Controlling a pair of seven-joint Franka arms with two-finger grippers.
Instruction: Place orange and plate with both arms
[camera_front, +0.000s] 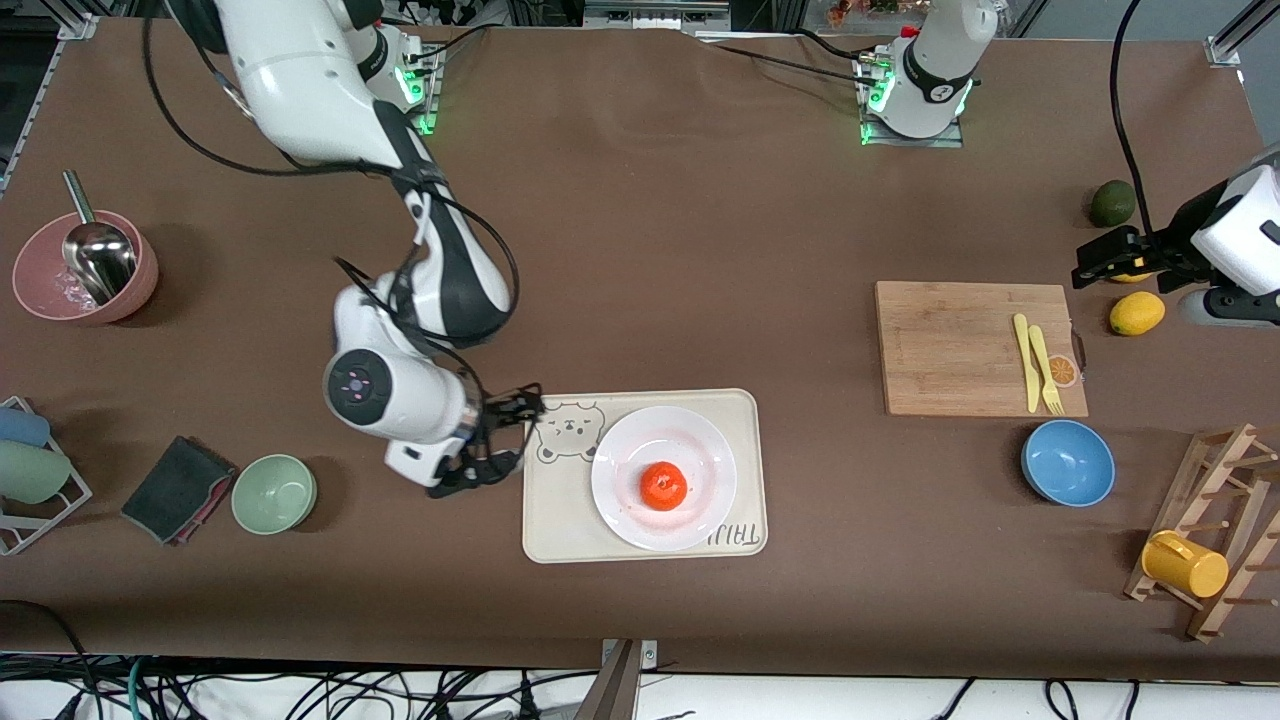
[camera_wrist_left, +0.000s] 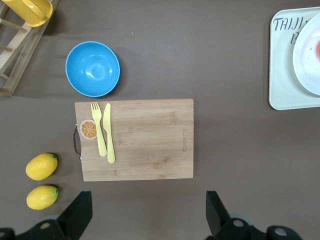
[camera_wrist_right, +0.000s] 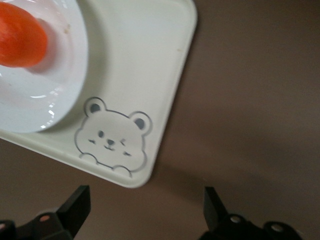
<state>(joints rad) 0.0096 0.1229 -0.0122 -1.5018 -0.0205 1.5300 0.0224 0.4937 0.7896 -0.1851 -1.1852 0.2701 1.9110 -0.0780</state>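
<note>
The orange sits in the middle of the white plate, which lies on the beige bear-print tray. My right gripper is open and empty, low over the table just off the tray's bear-print corner. In the right wrist view the orange, the plate and the tray corner show ahead of the open gripper. My left gripper is open and empty, up over the table beside the lemons. Its wrist view shows the gripper open, with the plate's edge off at the side.
A wooden cutting board carries a yellow fork and knife. A blue bowl, lemon, avocado and mug rack are at the left arm's end. A green bowl, dark cloth and pink bowl are at the right arm's end.
</note>
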